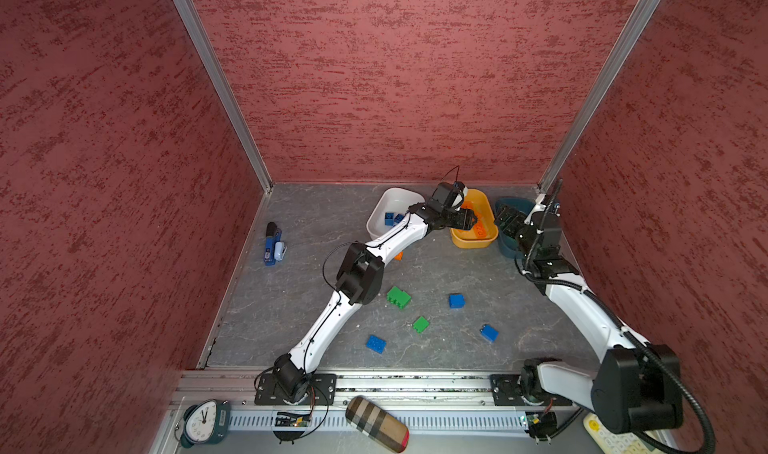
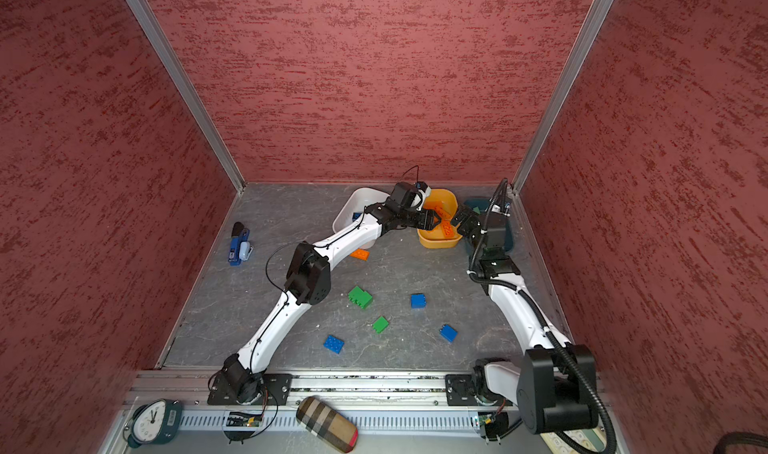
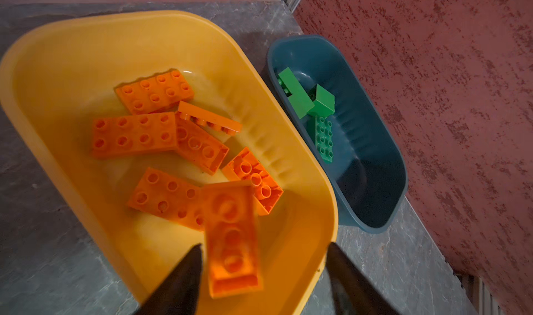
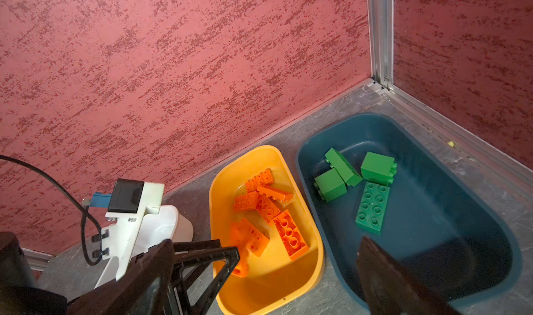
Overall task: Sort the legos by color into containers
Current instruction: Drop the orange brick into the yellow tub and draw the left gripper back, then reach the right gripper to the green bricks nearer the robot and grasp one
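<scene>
My left gripper point(image 1: 467, 219) point(image 3: 265, 245) hangs open over the yellow-orange tub point(image 3: 57, 54). A blurred orange lego point(image 3: 232, 241) is loose between its spread fingers, above several orange legos in the tub. My right gripper point(image 1: 505, 219) point(image 4: 266, 243) is open and empty by the near ends of the yellow-orange and dark teal tubs. The teal tub point(image 4: 432, 241) holds several green legos point(image 4: 372, 209). Blue legos point(image 1: 392, 218) lie in the white tub point(image 1: 390, 198). On the floor lie green legos point(image 1: 398, 297) point(image 1: 420, 324), blue ones point(image 1: 456, 300) point(image 1: 489, 333) point(image 1: 375, 344) and an orange one point(image 2: 360, 254) by the left forearm.
A blue-and-black stapler-like gadget point(image 1: 273, 244) lies at the left of the floor. Red walls close in on three sides, and the teal tub sits in the back right corner. In front of the rail are a clock point(image 1: 203, 420) and a plaid case point(image 1: 376, 418).
</scene>
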### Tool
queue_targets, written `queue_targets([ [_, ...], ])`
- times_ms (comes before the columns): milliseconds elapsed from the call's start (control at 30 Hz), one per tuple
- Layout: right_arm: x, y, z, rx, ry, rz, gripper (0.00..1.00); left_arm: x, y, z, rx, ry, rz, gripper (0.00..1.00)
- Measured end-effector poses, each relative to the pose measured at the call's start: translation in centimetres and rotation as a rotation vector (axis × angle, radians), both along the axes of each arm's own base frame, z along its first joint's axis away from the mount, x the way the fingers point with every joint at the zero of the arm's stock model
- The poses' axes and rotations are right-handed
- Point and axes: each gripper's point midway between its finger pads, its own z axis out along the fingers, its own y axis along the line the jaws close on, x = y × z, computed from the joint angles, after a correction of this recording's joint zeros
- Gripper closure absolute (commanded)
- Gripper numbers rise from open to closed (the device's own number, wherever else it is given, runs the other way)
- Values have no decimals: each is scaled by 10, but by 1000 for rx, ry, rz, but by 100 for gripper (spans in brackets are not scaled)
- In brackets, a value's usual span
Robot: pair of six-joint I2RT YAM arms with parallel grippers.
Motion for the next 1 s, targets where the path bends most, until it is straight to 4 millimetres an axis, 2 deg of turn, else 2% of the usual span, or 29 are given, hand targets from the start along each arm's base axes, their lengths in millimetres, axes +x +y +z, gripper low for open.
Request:
queue_targets([
  [133, 1, 0, -2, 8, 4, 0, 1, -11, 8, 20, 22, -17, -30, 0],
  [233, 2, 6, -6, 17, 18, 28, 1, -30, 26, 39, 44, -12, -32, 0],
  [367, 11, 22, -15, 31, 88, 111, 1, -62, 68, 62, 88, -21, 6, 0],
  [467, 17, 33, -23, 39, 130, 156, 1, -86, 102, 66, 139, -23, 52, 0],
  [533, 16, 37, -30, 43, 151, 171, 1, -101, 124, 58, 194, -3, 81, 1],
  [633, 14, 43, -36, 49, 166, 193, 1, -127, 163, 28, 324, 87, 137, 0],
  [733, 13, 59, -41, 44, 173, 289, 1, -151, 202, -5, 450, 196, 216, 1],
  [800, 10, 83, -51, 10, 194, 389, 1, -165, 232, -20, 497, 260, 289, 1],
  [867, 1, 121, -67, -46, 234, 526, 1, -168, 263, -23, 484, 311, 394, 1],
  [933, -15, 164, -86, -101, 289, 674, 1, -161, 300, -18, 427, 342, 539, 1],
  [1000, -42, 210, -110, -169, 353, 837, 1, -149, 336, -10, 357, 351, 688, 0],
])
